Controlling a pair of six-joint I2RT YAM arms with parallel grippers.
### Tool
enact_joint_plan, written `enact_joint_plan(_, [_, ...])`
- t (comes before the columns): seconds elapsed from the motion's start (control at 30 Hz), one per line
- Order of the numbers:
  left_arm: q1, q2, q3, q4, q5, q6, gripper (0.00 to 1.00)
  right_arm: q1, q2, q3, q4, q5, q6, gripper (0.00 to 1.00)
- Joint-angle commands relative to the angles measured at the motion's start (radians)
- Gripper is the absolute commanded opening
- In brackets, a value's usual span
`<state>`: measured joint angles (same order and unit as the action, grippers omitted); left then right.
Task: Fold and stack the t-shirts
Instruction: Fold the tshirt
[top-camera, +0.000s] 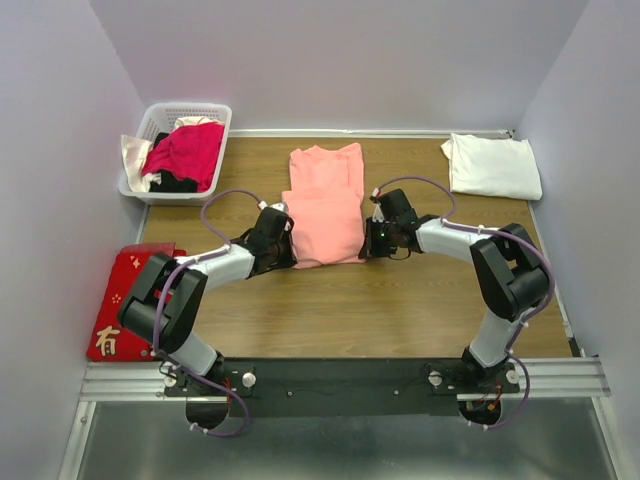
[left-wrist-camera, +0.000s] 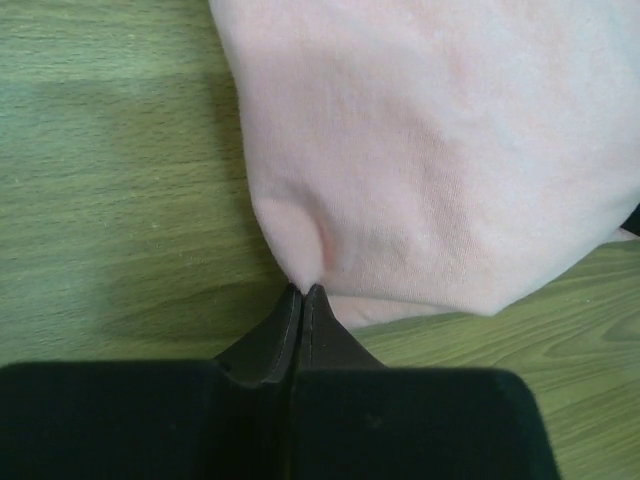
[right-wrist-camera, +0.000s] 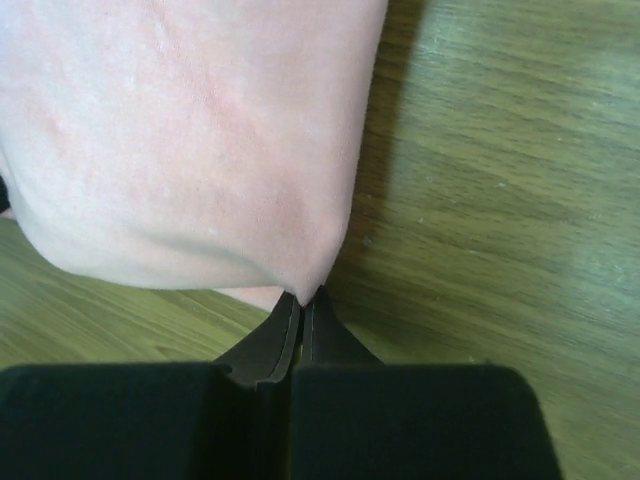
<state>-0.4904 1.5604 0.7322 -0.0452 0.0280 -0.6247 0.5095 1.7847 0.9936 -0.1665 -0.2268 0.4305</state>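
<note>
Both sets of jaws are clamping tight on the salmon-pink t-shirt (top-camera: 325, 205): the left jaws are gripping its near-left corner and the right jaws its near-right corner, as I am watching from the remote station. In the left wrist view the left fingers (left-wrist-camera: 270, 345) are pressing flat together, with a small tuck of pink fabric caught at their tips and the cloth swelling out beyond them. In the right wrist view the right fingers (right-wrist-camera: 272, 345) are doing the same at the opposite corner, and the fabric is casting a shadow onto the wood beside it. Seen from above, the pink shirt is lying in the middle of the table (top-camera: 400, 300), folded into a long narrow shape running away from the arms. The left arm (top-camera: 215, 265) and the right arm (top-camera: 450, 238) are both reaching inward to its near edge. The white t-shirt (top-camera: 492, 165) is sitting folded in the far right corner, well apart from the pink one. A white basket (top-camera: 150, 125) is standing at the far left corner, holding a magenta garment (top-camera: 188, 150) with scraps of black and white cloth beside it. A red cloth with gold characters (top-camera: 125, 300) is lying at the table's left edge, near the left arm's base.
</note>
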Motion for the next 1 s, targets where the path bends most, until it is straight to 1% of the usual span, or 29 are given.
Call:
enact_joint_plan(0.0, [0.004, -0.020, -0.030, -0.074, -0.051, 0.010, 0.00, 0.004, -0.028, -0.045, -0.031, -0.002, 0.007, 0.01])
enact_joint_plan(0.1, [0.003, -0.066, -0.031, -0.125, -0.094, 0.006, 0.00, 0.004, -0.082, -0.076, -0.068, 0.012, 0.010, 0.01])
enact_joint_plan(0.17, [0.004, -0.086, -0.019, -0.188, -0.117, -0.006, 0.00, 0.004, -0.137, -0.113, -0.099, 0.029, 0.008, 0.01])
enact_joint_plan(0.27, [0.003, -0.141, -0.011, -0.242, -0.134, -0.030, 0.00, 0.004, -0.206, -0.162, -0.134, 0.037, 0.010, 0.01])
enact_joint_plan(0.47, [-0.011, -0.240, -0.022, -0.289, -0.106, -0.066, 0.00, 0.003, -0.332, -0.226, -0.183, 0.015, 0.030, 0.01])
enact_joint_plan(0.7, [-0.045, -0.384, 0.002, -0.372, -0.115, -0.081, 0.00, 0.012, -0.467, -0.234, -0.281, -0.003, 0.045, 0.01])
enact_joint_plan(0.83, [-0.060, -0.424, 0.029, -0.398, -0.112, -0.075, 0.00, 0.014, -0.525, -0.243, -0.326, -0.009, 0.056, 0.01])
enact_joint_plan(0.97, [-0.082, -0.412, 0.048, -0.406, -0.128, -0.070, 0.00, 0.017, -0.556, -0.271, -0.338, -0.009, 0.068, 0.01])
